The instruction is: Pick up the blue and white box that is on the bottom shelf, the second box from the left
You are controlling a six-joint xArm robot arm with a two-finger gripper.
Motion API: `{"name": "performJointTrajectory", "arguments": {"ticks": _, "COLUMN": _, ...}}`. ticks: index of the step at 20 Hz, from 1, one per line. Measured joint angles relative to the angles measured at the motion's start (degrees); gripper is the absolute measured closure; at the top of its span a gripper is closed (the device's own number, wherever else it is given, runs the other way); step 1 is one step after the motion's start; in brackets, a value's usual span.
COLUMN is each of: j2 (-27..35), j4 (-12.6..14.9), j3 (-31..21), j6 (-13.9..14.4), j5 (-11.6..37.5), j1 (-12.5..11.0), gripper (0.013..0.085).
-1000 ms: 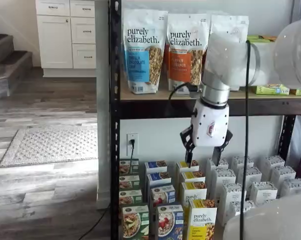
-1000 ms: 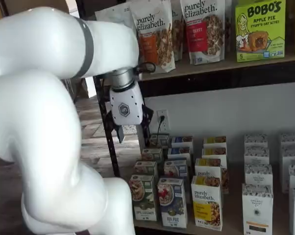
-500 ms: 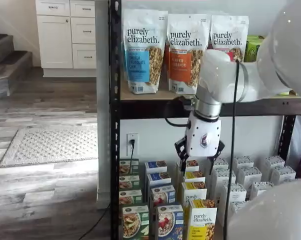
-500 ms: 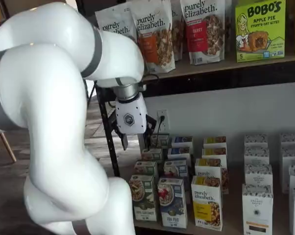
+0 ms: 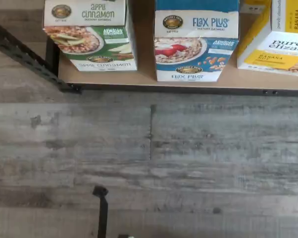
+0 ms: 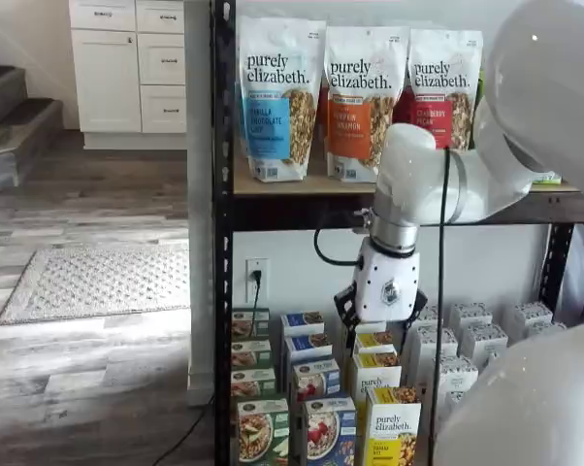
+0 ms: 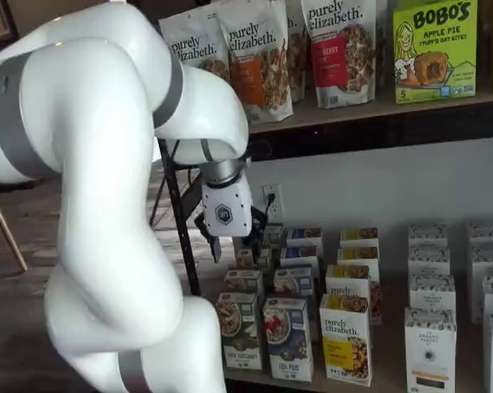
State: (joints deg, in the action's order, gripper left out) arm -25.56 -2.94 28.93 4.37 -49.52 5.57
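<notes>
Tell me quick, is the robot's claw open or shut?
End effector: open, holding nothing, hanging over the floor in front of the shelf.

"FLAX PLUS" is read on the blue and white box (image 5: 196,42) in wrist view, w/ "INSTANT OATMEAL" beneath. "APPLE CINNAMON" is printed on the green carton (image 5: 87,34) beside it. "purely elizabeth" & "BANANA NUT" are seen on the yellow carton (image 5: 282,37). "purely elizabeth." is shown on the upper granola bags (image 6: 277,97). "BOBO'S APPLE PIE" is read on a green box (image 7: 435,49) in a shelf view.
</notes>
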Motion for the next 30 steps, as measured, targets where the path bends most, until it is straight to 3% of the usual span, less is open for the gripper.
{"name": "performJointTrajectory", "arguments": {"ticks": 12, "j2": 9.65, "j4": 0.19, "j3": 0.15, "j6": -0.36, "j5": 11.44, "j1": 0.0, "gripper": 0.013}}
{"name": "performJointTrajectory", "arguments": {"ticks": 24, "j2": 18.99, "j4": -1.9, "j3": 1.39, "j6": 0.57, "j5": 21.51, "j1": 3.25, "gripper": 0.013}}
{"name": "performJointTrajectory", "arguments": {"ticks": 30, "j2": 24.58, "j4": -1.9, "j3": 4.05, "j6": 0.97, "j5": 24.65, "j1": 3.8, "gripper": 0.013}}
